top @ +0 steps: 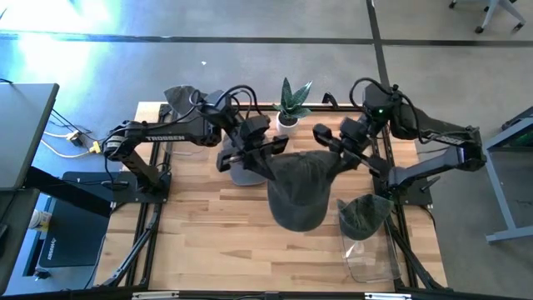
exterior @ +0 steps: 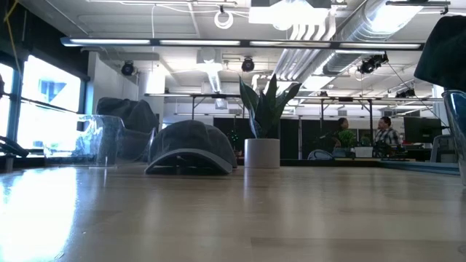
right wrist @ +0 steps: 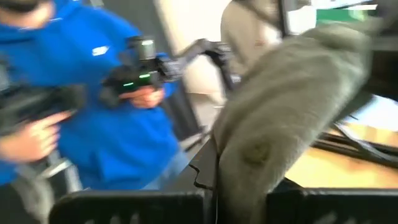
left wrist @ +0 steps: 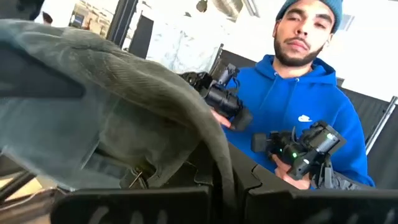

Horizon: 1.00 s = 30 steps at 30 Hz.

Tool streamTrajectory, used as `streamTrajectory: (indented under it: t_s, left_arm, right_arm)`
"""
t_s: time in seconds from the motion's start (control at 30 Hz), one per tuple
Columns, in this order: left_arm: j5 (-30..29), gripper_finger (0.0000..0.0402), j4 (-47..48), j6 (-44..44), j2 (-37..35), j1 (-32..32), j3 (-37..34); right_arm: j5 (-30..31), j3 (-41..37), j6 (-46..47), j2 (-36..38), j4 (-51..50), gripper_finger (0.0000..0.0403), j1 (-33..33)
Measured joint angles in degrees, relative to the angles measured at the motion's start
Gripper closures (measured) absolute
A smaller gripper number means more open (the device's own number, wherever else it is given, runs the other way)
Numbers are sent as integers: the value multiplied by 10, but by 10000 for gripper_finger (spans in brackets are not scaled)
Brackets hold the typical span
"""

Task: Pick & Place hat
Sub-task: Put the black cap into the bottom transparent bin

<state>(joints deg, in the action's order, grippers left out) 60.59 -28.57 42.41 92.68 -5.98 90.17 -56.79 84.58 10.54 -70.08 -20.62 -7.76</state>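
Hats: 4; 1 held hat [top: 298, 187] between left tool [top: 265, 156], right tool [top: 340, 150].

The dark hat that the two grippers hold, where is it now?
In the high view the dark hat hangs at the table's middle, between the left gripper and the right gripper, in front of the potted plant.
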Motion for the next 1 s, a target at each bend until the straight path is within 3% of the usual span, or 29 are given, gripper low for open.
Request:
streamTrajectory:
  t_s: [0.2, 0.47, 0.6, 0.8, 1.0]
  left_arm:
    - [-10, 401, 4, -1, 0, 0, 0]
    - [-11, 401, 24, -1, 0, 0, 0]
    - [-10, 401, 40, -2, 0, 0, 0]
    - [-9, 401, 66, -1, 0, 0, 0]
    - [8, 401, 140, -1, 0, 0, 0]
  right_arm:
    - [29, 0, 20, 0, -20, 322, -42]
    - [-25, 0, 40, 0, -18, 180, -126]
    - [-27, 0, 35, 0, -3, 129, -150]
    - [-18, 1, 21, -41, 8, 105, -149]
    - [-128, 0, 11, -109, -3, 104, -136]
